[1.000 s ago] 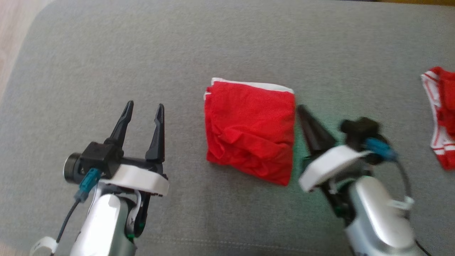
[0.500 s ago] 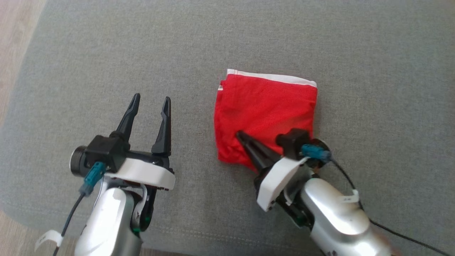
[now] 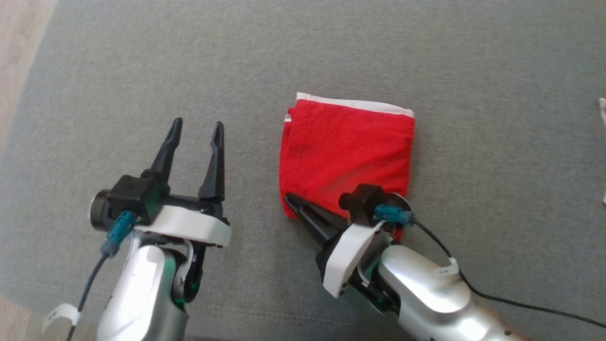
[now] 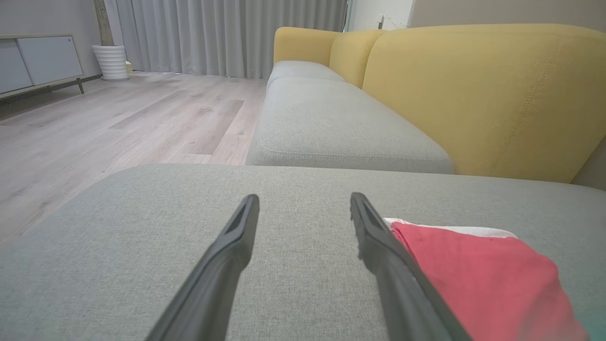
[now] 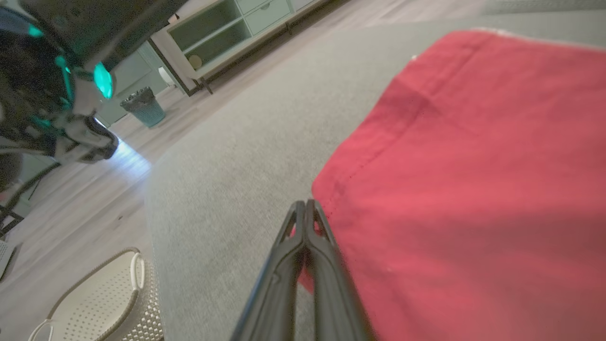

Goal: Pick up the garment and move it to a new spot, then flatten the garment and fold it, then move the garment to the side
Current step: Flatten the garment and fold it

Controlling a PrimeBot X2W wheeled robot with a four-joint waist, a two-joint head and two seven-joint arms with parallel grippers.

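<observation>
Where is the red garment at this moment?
In the head view the red garment lies folded on the grey cushion, the shut right tool at its near left corner, the open left tool further left.

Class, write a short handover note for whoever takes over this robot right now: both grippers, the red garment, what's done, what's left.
Left gripper: open, empty, over the grey sofa cushion, left of the red garment.
Right gripper: shut, resting on the garment's near left corner; pinching cloth or not is unclear.
Garment: folded into a rough square, flat on the cushion, white band at its far edge.
Done: folding, apparently.
Left: move it to the side.
</observation>
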